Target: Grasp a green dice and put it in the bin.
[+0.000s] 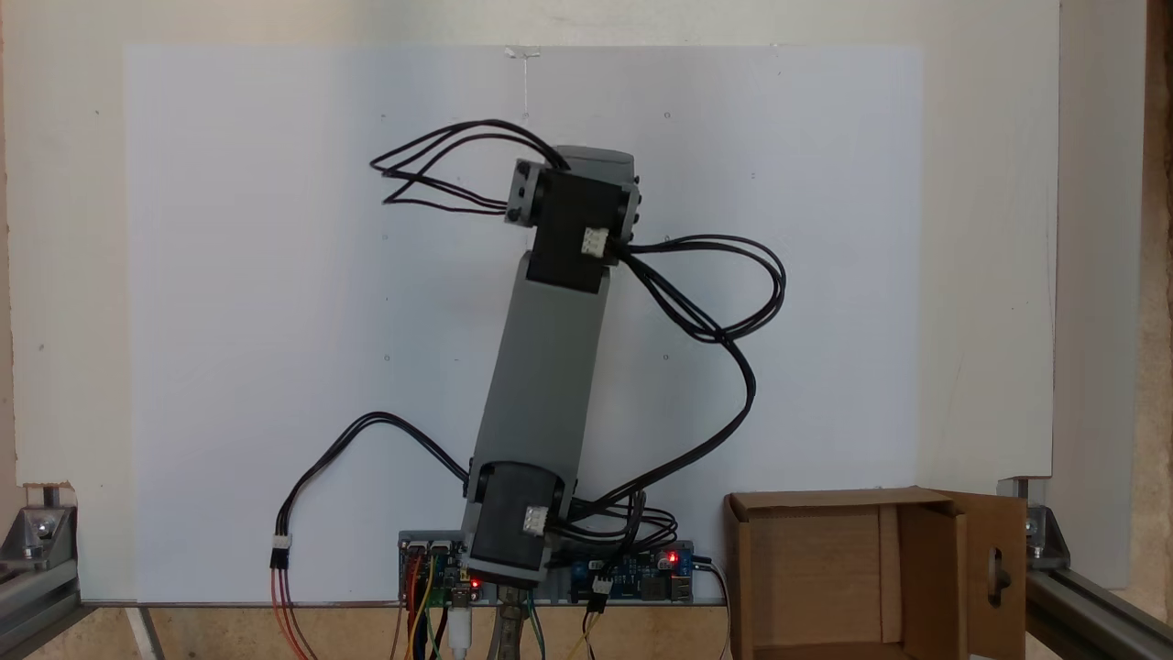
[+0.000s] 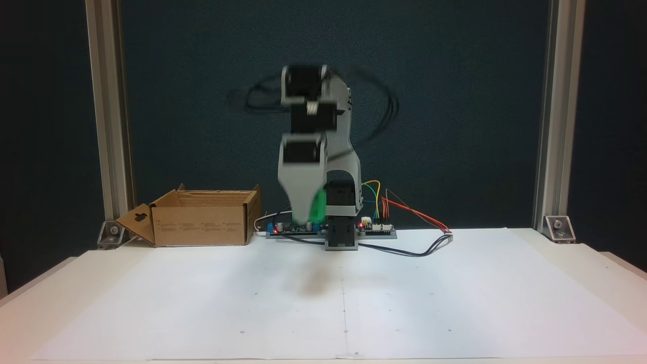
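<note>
1. Gripper is hanging above the table, pointing down, and is blurring in the front fixed view; a bright green patch is sitting between its tips, so it is judged to be clamping the green dice. The jaws themselves are too smeared to separate.
2. Step in hand, as judged: carrying the dice toward the bin.
3. Next move calls for swinging the arm sideways to the bin, which is standing well apart from the claw, to its left in the front view, beside the arm base.
4. Clearing the upright flaps before releasing is advisable.
5. Bin interior is showing bare cardboard; nothing is lying in it.
</note>
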